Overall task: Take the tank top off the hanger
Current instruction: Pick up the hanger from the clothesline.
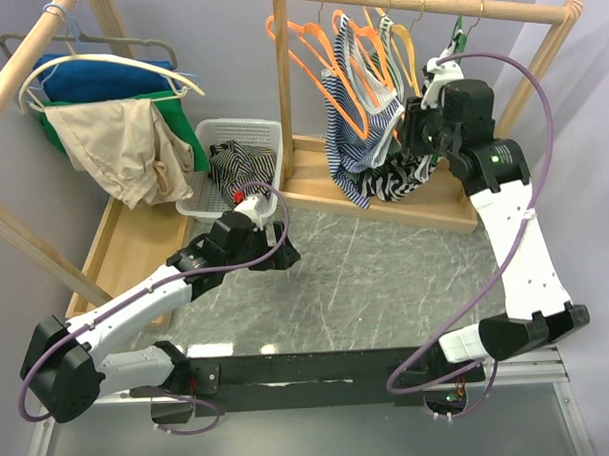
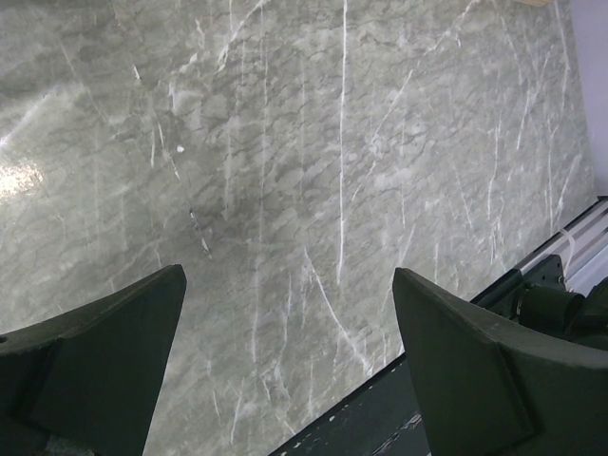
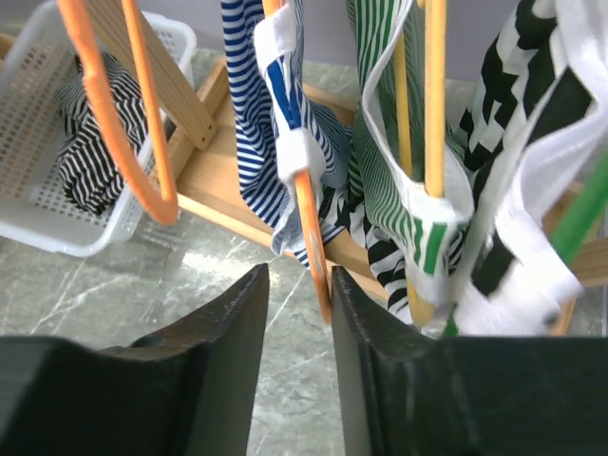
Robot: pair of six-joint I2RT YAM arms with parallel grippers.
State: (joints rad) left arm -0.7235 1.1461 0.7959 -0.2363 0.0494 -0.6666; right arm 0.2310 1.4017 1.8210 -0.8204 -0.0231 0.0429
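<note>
Top view: the wooden rack (image 1: pixel 427 4) stands along the far edge of the table (image 1: pixel 387 285), with a white basket (image 1: pixel 208 196) just beside its left post. Bare marble lies between the arms. The left gripper (image 2: pixel 290 275) hangs spread wide over that surface, holding nothing. The blue-and-white striped tank top (image 3: pixel 249 104) hangs on an orange hanger (image 3: pixel 309 223) at the upper centre, crowded on the right by green-striped and black-striped garments. The right gripper (image 3: pixel 299 275) is narrowly parted, with the hanger's lower end at its mouth, unclamped.
</note>
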